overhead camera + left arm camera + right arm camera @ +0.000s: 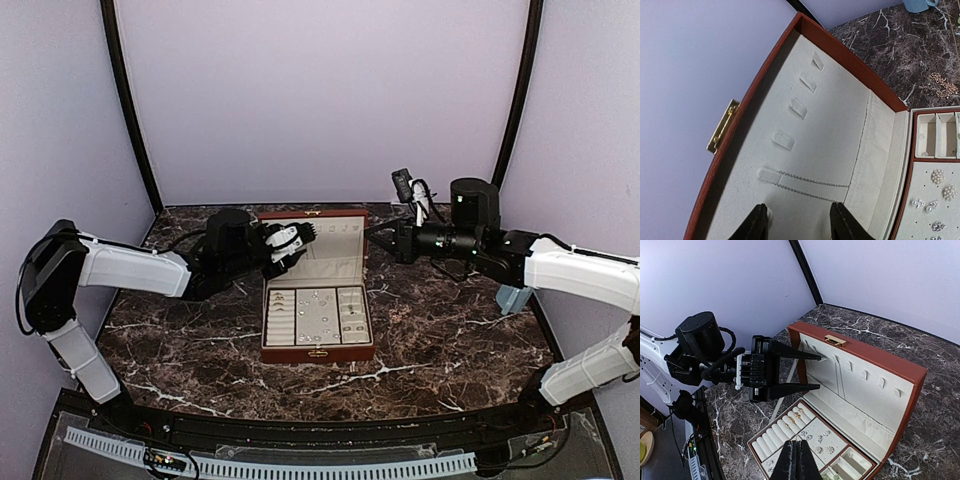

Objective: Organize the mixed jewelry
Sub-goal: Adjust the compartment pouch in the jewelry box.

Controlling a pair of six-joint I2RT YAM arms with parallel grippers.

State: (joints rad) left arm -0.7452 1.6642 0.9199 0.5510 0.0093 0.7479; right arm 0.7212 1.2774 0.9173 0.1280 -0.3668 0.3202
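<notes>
The box (880, 360) is reddish-brown, cream-lined (gold clasp (722, 127)), the mixed jewelry (938, 226) silvery and gold, the table (440, 330) dark white-veined marble.

No text, label, brand, number or sign can be read in any of the views.
</notes>
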